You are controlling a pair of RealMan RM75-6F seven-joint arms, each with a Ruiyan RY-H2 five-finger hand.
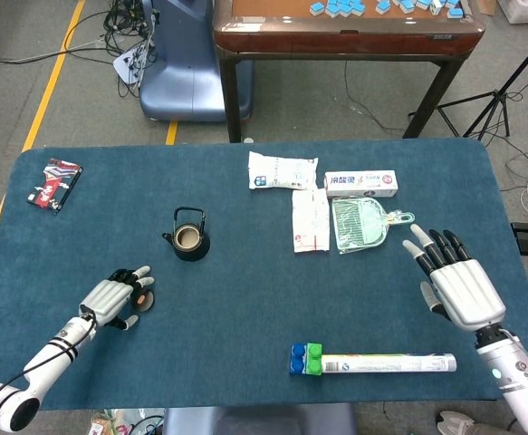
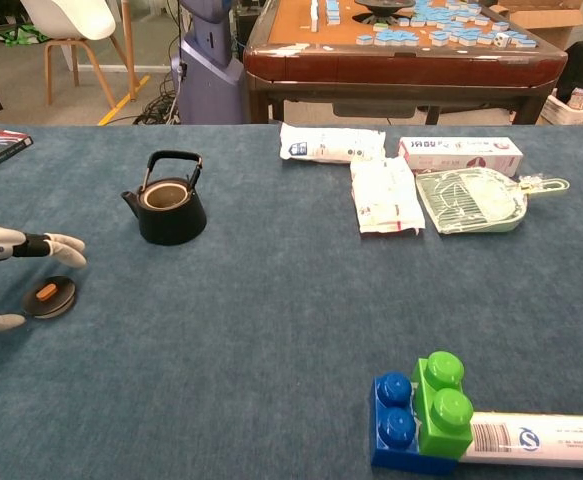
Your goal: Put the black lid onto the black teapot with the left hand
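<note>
The blue table [image 1: 245, 308] holds the black lid [image 2: 49, 297] near its left edge. The left hand [image 1: 116, 300] is low around it, fingers spread, holding nothing. Next it must pinch the lid and carry it to the black teapot [image 1: 190, 237].
</note>
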